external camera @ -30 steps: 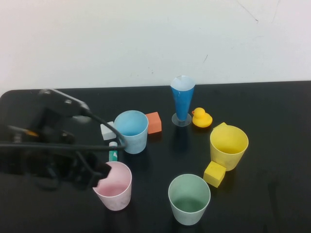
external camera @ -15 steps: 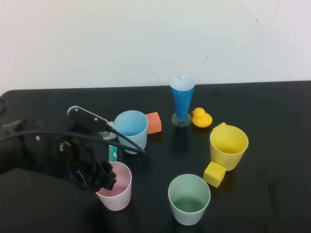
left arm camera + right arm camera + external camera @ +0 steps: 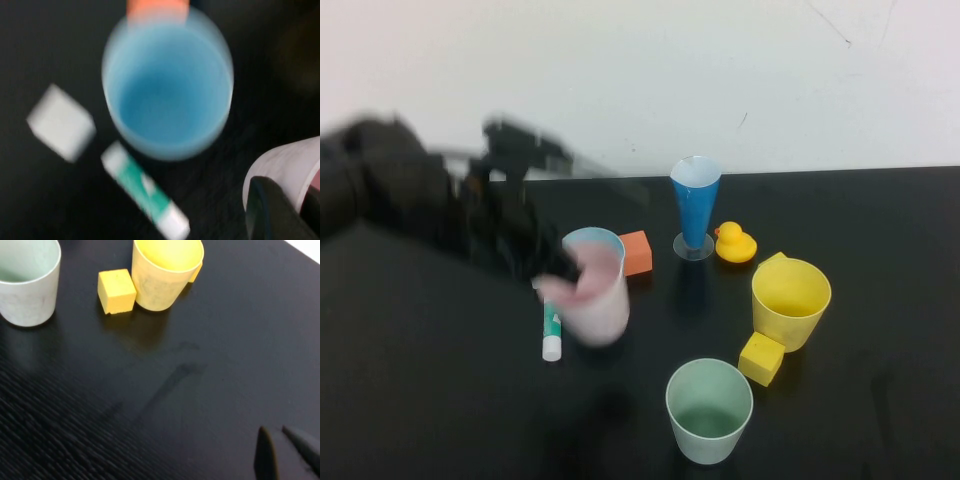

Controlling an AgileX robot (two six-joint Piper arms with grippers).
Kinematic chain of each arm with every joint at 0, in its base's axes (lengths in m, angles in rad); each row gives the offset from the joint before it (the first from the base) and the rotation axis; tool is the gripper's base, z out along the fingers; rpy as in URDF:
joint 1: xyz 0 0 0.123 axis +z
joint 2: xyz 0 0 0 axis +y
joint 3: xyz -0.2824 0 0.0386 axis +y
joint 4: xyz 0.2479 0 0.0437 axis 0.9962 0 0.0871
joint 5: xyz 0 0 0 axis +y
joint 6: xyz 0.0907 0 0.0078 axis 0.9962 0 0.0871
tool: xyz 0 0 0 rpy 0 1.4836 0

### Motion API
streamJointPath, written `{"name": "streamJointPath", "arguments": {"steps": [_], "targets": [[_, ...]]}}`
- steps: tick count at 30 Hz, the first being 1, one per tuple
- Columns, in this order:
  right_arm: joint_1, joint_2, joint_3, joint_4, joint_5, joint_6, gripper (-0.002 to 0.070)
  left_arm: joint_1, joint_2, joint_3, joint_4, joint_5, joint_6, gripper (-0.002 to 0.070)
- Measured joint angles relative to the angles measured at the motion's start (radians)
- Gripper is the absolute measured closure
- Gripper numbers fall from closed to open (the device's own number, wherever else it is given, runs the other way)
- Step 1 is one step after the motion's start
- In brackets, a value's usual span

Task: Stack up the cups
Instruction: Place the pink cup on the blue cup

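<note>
My left gripper [image 3: 556,272] is shut on the rim of the pink cup [image 3: 592,298] and holds it in the air, blurred by motion, right at the light blue cup [image 3: 167,87]. In the left wrist view the pink cup [image 3: 287,165] sits beside one dark finger [image 3: 270,210], with the light blue cup's mouth below. The yellow cup [image 3: 791,300] stands at the right and the pale green cup [image 3: 709,408] at the front middle. My right gripper [image 3: 278,434] is shut and empty over bare table, apart from the yellow cup [image 3: 165,270] and green cup [image 3: 25,280].
A tall blue cone glass [image 3: 696,205] and a yellow duck [image 3: 735,243] stand at the back. An orange block [image 3: 636,252] sits behind the blue cup, a yellow block [image 3: 761,358] by the yellow cup. A green-white stick [image 3: 552,330] and white block [image 3: 61,122] lie left of the blue cup.
My left gripper closed on the pink cup at the front left, lifted it and swung it back toward the light blue cup. The other cups have not moved.
</note>
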Motion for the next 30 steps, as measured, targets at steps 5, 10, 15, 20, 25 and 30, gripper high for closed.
{"name": "streamJointPath", "arguments": {"steps": [5,10,15,20,25,30], "targets": [[0.0,0.0,0.0,0.004,0.0,0.0,0.0679,0.0,0.007,-0.174,0.067,0.002,-0.053,0.0659],[0.0,0.0,0.0,0.011,0.0,0.0,0.0679,0.0,0.064,-0.208,0.118,-0.068,-0.087,0.0659],[0.0,0.0,0.0,0.023,0.002,0.0,0.0679,0.0,0.149,-0.21,0.128,-0.094,-0.103,0.0658],[0.0,0.0,0.001,0.063,0.013,-0.01,0.0679,0.0,0.187,-0.21,0.135,-0.106,-0.109,0.0556],[0.0,0.035,-0.021,0.126,0.109,-0.062,0.0679,0.0,0.172,-0.212,0.143,-0.129,-0.116,0.0416],[0.0,0.15,-0.091,0.298,0.262,-0.162,0.0679,0.0,0.063,-0.212,0.162,-0.147,-0.132,0.058]]}}
